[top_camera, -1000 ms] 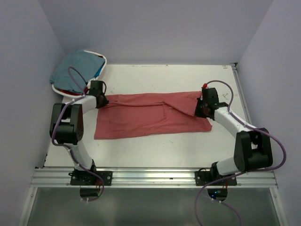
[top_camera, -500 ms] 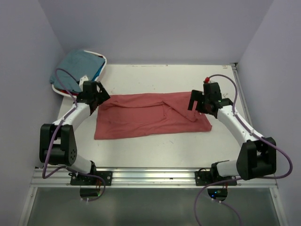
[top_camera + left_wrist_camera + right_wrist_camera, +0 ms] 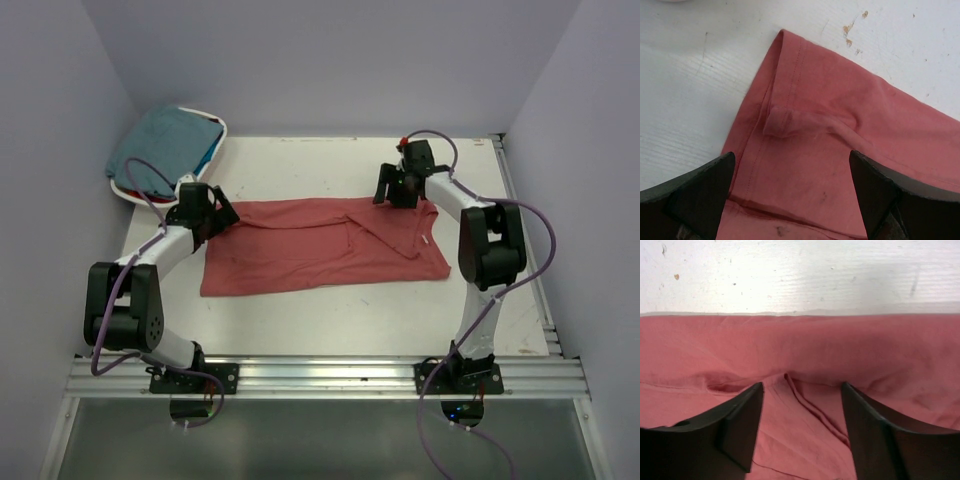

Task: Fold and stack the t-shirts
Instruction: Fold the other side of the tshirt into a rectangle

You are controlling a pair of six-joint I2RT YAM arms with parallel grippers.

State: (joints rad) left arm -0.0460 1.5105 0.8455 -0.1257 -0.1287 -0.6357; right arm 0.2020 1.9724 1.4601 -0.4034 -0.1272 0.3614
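R gripper (image 3: 396,190) swung to red shirt (image 3: 300,250) far edge; it & L gripper (image 3: 218,214) gape, empty. Shirt's long axis side-to-side.

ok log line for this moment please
left hand: open, over red shirt, left end | right hand: open, over its far edge | teal shirt: in basket

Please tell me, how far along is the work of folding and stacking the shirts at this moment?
Done: the red shirt lies spread on the table, and its right part looks folded over. In hand: the left gripper and right gripper hover open over its far edge, holding nothing. Left: the further folds, the teal shirt and others in the basket, and any stack.
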